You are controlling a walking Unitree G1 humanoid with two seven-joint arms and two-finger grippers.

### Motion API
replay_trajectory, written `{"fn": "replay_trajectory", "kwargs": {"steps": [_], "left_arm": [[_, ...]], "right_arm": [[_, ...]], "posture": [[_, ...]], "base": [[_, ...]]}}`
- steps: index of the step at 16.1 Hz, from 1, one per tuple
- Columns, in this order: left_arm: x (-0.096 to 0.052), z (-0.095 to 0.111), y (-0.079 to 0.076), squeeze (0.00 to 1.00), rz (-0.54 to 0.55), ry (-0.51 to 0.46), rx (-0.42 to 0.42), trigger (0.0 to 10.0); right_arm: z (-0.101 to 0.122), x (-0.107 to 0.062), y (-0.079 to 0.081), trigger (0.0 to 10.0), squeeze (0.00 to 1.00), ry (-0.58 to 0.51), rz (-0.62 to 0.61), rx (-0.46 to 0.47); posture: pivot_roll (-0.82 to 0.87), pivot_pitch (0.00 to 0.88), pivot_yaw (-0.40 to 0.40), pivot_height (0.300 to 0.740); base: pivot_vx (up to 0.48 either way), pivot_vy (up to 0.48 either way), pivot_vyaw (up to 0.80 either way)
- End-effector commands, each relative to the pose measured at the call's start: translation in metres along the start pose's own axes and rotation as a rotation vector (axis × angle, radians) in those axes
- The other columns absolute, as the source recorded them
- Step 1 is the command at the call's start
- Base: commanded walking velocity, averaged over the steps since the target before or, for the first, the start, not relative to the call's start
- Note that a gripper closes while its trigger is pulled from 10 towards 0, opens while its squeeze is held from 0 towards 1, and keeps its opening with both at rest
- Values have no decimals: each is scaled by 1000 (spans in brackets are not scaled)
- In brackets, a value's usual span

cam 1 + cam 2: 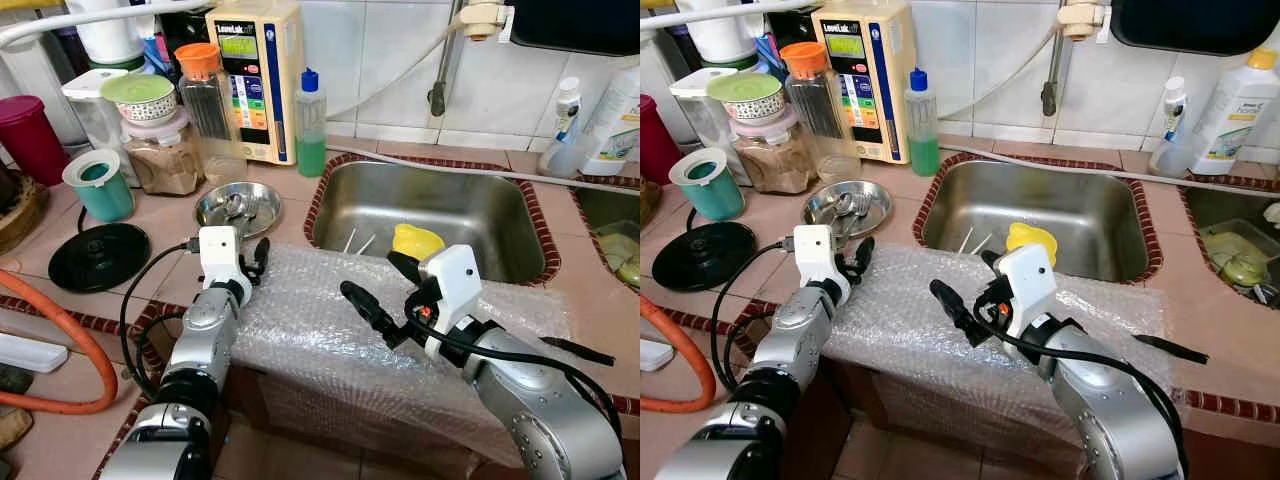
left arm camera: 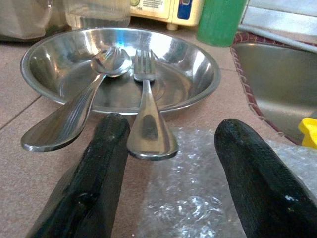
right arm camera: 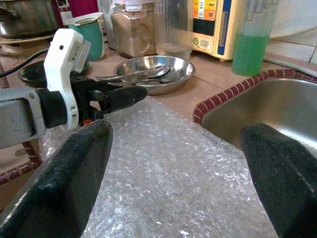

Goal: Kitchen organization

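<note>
The left tool (image 2: 168,173), fingers spread, is lined up with the fork (image 2: 148,114) lying beside the spoon (image 2: 84,109) in the steel dish (image 1: 238,207) on the bench (image 1: 160,225), likely for a pick, while the right tool (image 1: 385,295), also spread, hovers over bubble wrap (image 1: 330,330).

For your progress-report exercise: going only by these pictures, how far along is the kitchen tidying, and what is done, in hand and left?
Done: nothing plainly looks finished. The steel spoon and steel fork lie in the round steel dish on the counter.

In hand: the left gripper is open and empty, its fingers pointing at the fork's handle. The right gripper hovers open above the bubble wrap sheet.

Left: picking up and putting away the cutlery, probably.
</note>
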State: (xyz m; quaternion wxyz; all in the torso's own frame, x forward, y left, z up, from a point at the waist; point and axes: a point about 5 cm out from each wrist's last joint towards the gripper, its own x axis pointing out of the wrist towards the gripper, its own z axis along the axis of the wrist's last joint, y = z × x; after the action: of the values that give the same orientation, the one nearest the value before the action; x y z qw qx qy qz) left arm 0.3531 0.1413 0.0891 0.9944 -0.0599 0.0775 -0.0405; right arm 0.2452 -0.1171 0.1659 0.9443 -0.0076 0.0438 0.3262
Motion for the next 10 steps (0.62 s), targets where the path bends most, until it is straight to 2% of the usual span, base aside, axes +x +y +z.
{"fn": "replay_trajectory", "kwargs": {"steps": [1,10], "left_arm": [[3,8,2,0,1,-23,7,0],[4,8,3,0,-16,-22,-25,0]], "right_arm": [[3,-1,3,10000,0,-4,17,-12],[0,0,1,10000,0,6,4,-22]], "posture": [[-73,0,55,740],[-71,0,57,740]], "base": [[0,0,0],[0,0,0]]}}
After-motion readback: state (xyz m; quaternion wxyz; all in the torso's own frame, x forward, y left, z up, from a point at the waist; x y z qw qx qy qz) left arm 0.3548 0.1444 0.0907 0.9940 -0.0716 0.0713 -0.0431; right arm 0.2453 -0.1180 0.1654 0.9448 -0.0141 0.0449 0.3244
